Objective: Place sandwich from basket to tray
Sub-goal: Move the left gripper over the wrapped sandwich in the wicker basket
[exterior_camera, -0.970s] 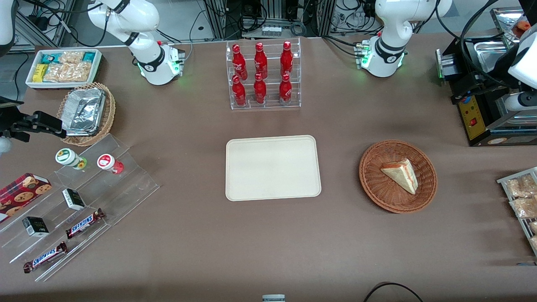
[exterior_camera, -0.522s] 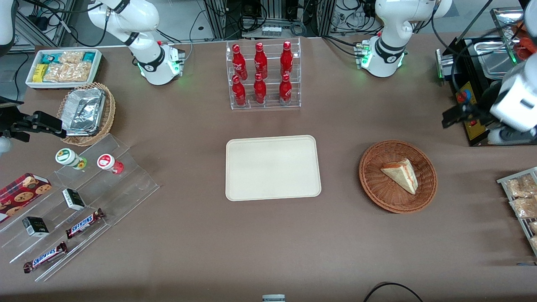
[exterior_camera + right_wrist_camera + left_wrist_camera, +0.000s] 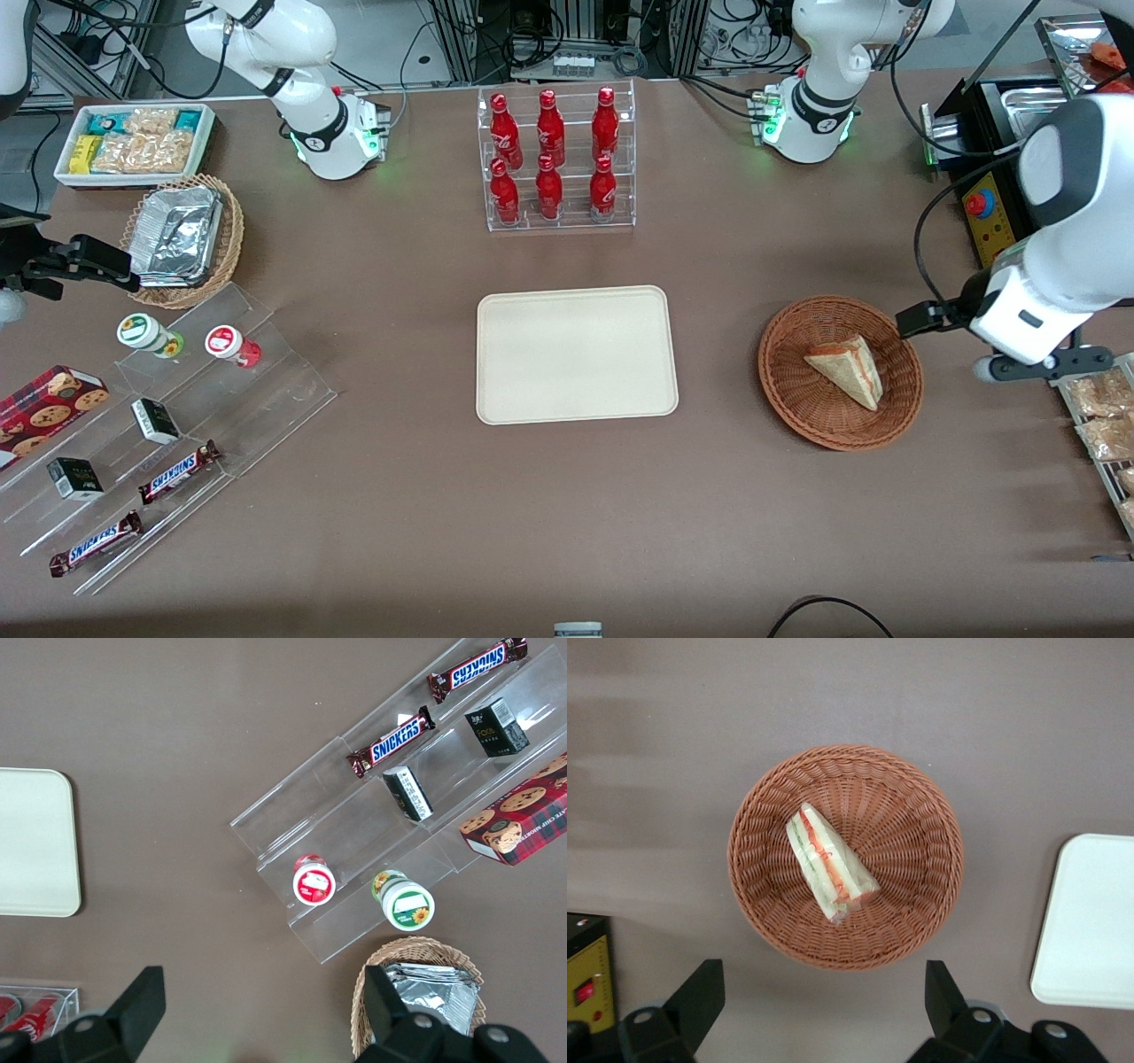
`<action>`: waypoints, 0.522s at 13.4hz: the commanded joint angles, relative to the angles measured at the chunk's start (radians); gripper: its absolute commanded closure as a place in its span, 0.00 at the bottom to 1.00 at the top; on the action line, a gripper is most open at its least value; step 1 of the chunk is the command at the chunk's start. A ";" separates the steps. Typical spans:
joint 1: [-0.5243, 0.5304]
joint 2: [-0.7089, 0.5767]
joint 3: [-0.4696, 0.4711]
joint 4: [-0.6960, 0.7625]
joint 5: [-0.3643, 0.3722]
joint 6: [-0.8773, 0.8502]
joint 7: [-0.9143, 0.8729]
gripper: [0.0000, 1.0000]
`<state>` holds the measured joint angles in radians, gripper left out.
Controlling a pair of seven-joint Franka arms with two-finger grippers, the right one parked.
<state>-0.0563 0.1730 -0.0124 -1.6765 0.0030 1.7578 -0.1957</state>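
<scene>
white arm (image 3: 1059, 221), black cable, black gripper (image 3: 824, 997) jaws

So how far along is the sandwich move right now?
Nothing is placed yet: the sandwich lies in the basket, and the tray holds nothing. In hand: the gripper hangs above the basket, fingers open, touching nothing. Left: descend, grasp, carry and set it on the tray.

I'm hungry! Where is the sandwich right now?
The sandwich lies in the basket, toward the working arm's end of the table from the tray. The open gripper is above the basket.
</scene>
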 commanded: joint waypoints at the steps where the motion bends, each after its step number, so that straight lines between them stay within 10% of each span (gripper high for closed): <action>1: -0.010 -0.032 0.005 -0.119 0.014 0.113 -0.111 0.00; 7: 0.000 -0.061 0.006 -0.405 0.000 0.438 -0.325 0.00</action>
<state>-0.0554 0.1673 -0.0112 -1.9659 0.0028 2.1129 -0.4606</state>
